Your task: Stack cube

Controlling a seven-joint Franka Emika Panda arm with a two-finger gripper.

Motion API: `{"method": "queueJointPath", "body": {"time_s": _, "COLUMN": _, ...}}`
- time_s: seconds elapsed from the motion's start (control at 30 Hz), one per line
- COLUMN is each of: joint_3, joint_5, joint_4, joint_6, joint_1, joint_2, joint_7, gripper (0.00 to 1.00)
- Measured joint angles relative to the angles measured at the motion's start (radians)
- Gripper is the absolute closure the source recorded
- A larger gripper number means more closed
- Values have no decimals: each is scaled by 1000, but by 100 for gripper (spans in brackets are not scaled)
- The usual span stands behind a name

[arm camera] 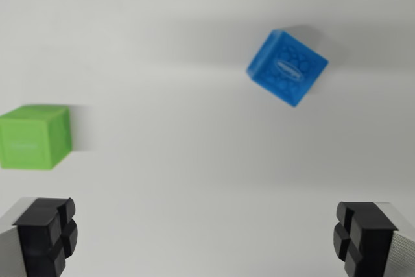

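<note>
- Nearest to you, the hand (207, 238) stands spread wide: its two black pads sit at the bottom corners of the wrist view, one pad (47, 235) at the wrist view's left and the other at the wrist view's right, with nothing but bare surface between them.
- You see that the hand pinches nothing and touches neither cube.
- Take the green cube (34, 137) as your landmark: it rests on the white table (194, 180) at the wrist view's left edge, partly cut off by the frame, just beyond the left pad and apart from it.
- Its front face and lighter top face show to you; its edges run roughly square to the view, and it looks slightly blurred.
- Farther off, the blue cube (287, 67) lies well apart from the green cube, beyond it and toward the wrist view's right.
- The blue cube is turned at an angle to the green cube, one corner pointing toward you, and a patterned face with an oval mark in the middle shows.
- Both cubes sit flat on the table, each alone, neither on top of the other.
</note>
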Motion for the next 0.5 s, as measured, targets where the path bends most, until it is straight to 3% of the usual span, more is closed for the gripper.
{"method": "queueJointPath", "body": {"time_s": 0.5, "joint_3": 26, "joint_5": -4, "joint_4": -52, "joint_6": 69, "joint_1": 49, "joint_2": 19, "joint_7": 73, "gripper": 0}}
